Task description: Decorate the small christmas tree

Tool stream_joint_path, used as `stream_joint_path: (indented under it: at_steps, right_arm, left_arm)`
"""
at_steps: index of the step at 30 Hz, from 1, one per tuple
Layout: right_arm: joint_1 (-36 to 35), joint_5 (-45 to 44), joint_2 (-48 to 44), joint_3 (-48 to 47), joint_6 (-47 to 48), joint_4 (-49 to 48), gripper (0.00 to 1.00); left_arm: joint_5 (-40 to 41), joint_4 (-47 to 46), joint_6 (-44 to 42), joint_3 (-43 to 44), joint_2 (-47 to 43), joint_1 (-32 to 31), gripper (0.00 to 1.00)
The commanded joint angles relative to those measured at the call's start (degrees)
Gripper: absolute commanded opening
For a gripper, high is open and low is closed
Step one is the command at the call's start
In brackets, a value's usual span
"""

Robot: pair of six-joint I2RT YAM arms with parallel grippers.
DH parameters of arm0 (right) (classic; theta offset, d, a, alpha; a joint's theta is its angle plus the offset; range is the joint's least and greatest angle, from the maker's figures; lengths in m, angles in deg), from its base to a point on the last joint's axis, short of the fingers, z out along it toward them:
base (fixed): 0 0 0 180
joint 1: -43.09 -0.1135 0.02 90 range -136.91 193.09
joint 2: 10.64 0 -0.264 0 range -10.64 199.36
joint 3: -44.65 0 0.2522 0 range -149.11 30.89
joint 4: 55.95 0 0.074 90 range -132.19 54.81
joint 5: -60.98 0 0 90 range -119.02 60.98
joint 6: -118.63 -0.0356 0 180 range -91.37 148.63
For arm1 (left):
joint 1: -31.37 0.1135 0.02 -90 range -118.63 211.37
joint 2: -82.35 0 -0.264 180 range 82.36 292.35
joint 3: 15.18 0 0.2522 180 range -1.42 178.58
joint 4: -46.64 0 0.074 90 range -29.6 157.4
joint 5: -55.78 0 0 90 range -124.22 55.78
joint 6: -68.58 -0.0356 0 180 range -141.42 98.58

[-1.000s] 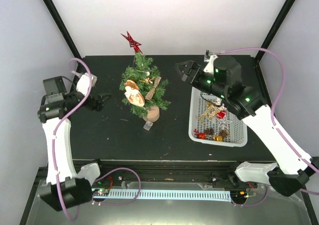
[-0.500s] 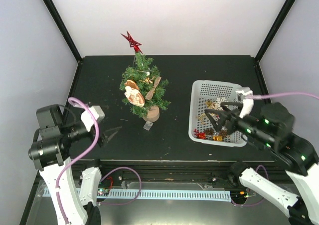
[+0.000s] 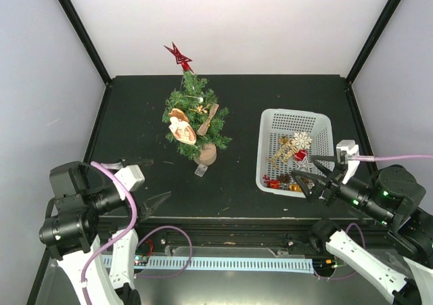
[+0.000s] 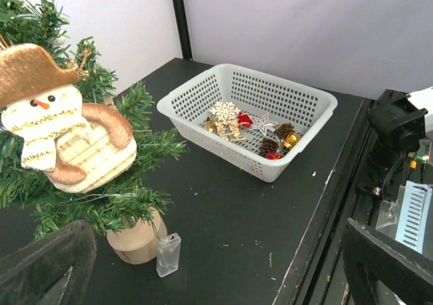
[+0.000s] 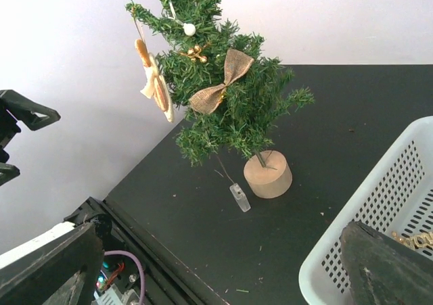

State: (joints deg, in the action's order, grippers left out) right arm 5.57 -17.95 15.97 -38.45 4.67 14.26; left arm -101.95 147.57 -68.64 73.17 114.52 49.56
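Top external — left tool, right tool agape near table edge.

One small christmas tree, carrying one red star, one snowman, one burlap bow and one white bead. One clear plastic case on the bench. One white basket, holding one wooden snowflake, one silver star and two pine cones; the other small trinkets are too jumbled to count
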Motion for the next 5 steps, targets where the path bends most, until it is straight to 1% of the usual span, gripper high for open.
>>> stream_joint_path:
  at_steps: [1, 5]
  right_arm:
    - [0.09, -0.21, -0.92, -0.44, 1.25, 0.93, 0.95]
    - [0.08, -1.56, -1.56, -0.27, 1.51, 1.25, 0.95]
  left_arm:
    - [-1.19, 0.92, 2.15, 2.30, -1.16, 0.17, 0.99]
    - [-0.52, -0.08, 3.61, 2.39, -1.89, 0.22, 0.99]
